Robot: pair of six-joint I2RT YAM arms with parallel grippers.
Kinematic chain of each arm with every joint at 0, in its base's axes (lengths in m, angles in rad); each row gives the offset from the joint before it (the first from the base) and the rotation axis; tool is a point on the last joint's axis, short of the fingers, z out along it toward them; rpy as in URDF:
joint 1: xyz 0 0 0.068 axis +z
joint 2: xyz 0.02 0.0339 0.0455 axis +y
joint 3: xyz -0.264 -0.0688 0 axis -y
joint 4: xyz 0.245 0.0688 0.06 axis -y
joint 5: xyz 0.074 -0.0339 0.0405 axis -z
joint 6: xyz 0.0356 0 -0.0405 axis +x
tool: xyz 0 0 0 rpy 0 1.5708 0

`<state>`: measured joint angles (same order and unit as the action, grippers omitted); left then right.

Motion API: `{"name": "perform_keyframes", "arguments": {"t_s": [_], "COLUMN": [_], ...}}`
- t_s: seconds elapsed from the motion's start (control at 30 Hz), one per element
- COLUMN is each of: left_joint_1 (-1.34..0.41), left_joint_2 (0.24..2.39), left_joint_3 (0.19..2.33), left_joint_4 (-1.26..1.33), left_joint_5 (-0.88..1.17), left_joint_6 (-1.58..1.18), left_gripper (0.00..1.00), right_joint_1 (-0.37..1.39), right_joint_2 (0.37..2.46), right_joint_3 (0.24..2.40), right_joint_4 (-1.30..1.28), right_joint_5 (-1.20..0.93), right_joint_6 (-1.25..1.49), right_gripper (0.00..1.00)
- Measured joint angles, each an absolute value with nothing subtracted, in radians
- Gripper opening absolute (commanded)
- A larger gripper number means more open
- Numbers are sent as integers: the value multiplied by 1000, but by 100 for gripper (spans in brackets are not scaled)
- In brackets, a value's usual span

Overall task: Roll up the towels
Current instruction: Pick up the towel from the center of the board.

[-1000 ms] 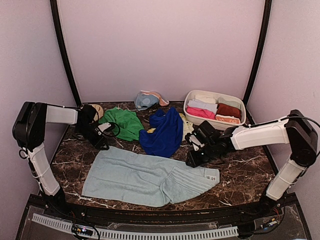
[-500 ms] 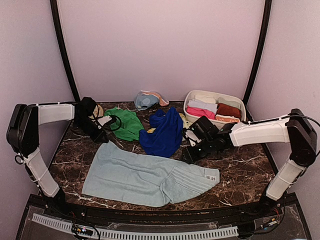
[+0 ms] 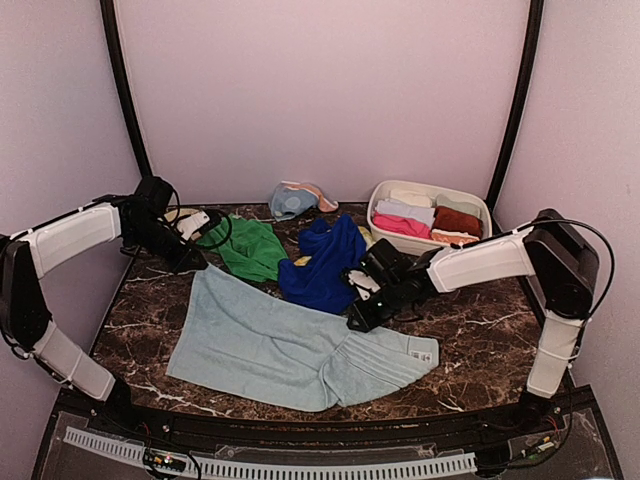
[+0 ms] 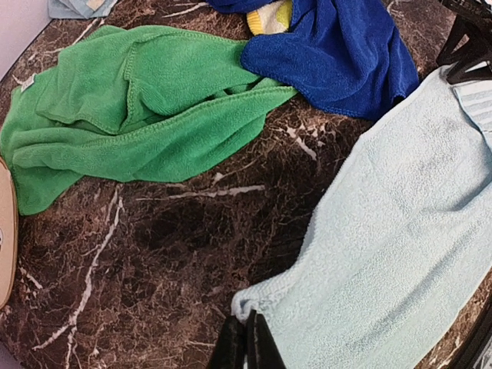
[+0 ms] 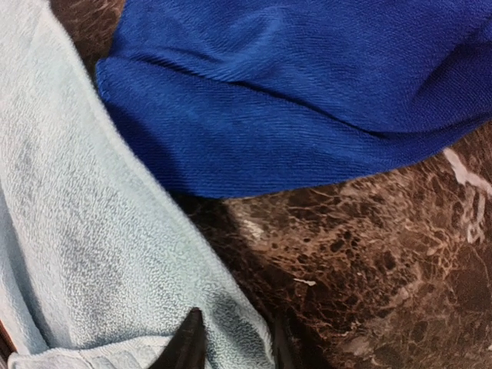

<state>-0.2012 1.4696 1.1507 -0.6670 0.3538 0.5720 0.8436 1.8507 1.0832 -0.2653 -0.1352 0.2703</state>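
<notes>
The light blue towel (image 3: 290, 345) lies spread on the desk (image 3: 480, 340), its far left corner clenched in the left end effector (image 4: 246, 350); the right end effector (image 5: 234, 342) straddles the far edge, grip unclear. Both should, I judge, draw that edge straight and clear of the blue towel (image 3: 325, 265) before rolling. The left wrist view shows the pinch plainly; only the top view shows the creased right end.

light blue towel (image 3: 270, 340), green towel (image 3: 248, 248)
</notes>
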Motion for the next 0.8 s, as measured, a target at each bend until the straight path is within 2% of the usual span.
{"name": "perform_keyframes", "arguments": {"t_s": [0.03, 0.23, 0.4, 0.43, 0.47, 0.5, 0.57, 0.63, 0.7, 0.8], "left_joint_1": [-201, -201, -201, -201, -201, -201, -201, -201, -202, -202], "left_joint_2": [1470, 1460, 1386, 1362, 1341, 1317, 1280, 1261, 1263, 1275], "left_joint_3": [1148, 1150, 1165, 1168, 1173, 1179, 1186, 1188, 1188, 1187], "left_joint_4": [-672, -677, -683, -683, -683, -681, -675, -672, -672, -672], "left_joint_5": [353, 349, 341, 338, 335, 330, 319, 306, 293, 273], "left_joint_6": [572, 567, 564, 564, 565, 565, 567, 570, 572, 573], "left_gripper": [0, 0, 0, 0, 0, 0, 0, 0, 0, 0], "right_joint_1": [845, 849, 850, 851, 852, 854, 859, 862, 863, 856], "right_joint_2": [1851, 1826, 1687, 1657, 1632, 1609, 1598, 1615, 1634, 1634], "right_joint_3": [1081, 1075, 1066, 1066, 1067, 1067, 1067, 1066, 1052, 1007], "right_joint_4": [-263, -260, -274, -273, -271, -268, -269, -282, -298, -326], "right_joint_5": [-134, -56, 41, 57, 72, 89, 114, 131, 156, 199], "right_joint_6": [276, 290, 291, 290, 289, 288, 286, 297, 310, 353], "right_gripper": [0, 0, 0, 11, 26, 36, 46, 60, 66, 68]}}
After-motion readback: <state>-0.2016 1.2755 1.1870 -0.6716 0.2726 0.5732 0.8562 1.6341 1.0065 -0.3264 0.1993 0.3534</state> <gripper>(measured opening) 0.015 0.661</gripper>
